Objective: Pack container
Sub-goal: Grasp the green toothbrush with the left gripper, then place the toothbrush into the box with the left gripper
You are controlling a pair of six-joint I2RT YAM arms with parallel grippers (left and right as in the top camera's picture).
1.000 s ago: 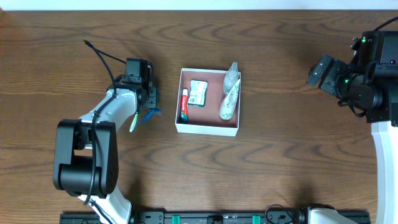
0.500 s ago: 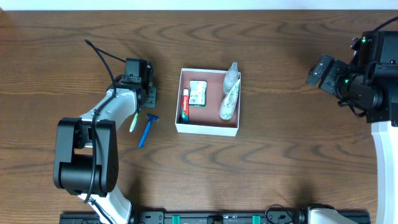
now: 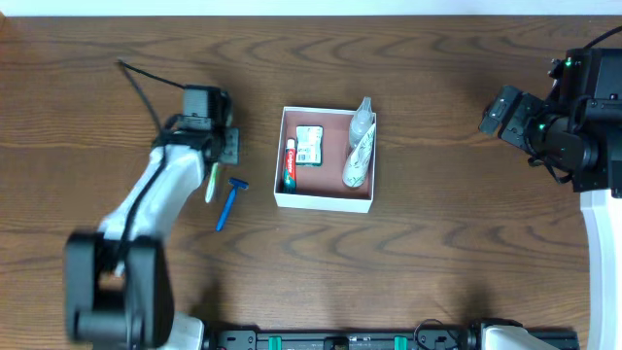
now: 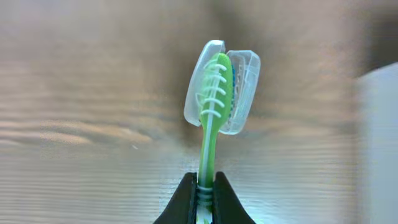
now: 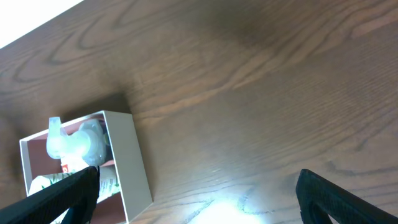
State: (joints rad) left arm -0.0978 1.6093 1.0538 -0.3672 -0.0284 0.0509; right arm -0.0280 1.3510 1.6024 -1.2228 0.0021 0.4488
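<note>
Clamping the toothbrush [image 4: 213,99], left fingers [image 4: 181,203] hide its handle; right fingers [image 5: 57,195], seemingly apart, cropped.

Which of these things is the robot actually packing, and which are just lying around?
Part of the job:
container, holding toothpaste, spray bottle and green packet
toothbrush, pinched in the left hand
blue razor on the table, probably still to pack

Not in play:
right hand, open and empty, off to the side
</note>
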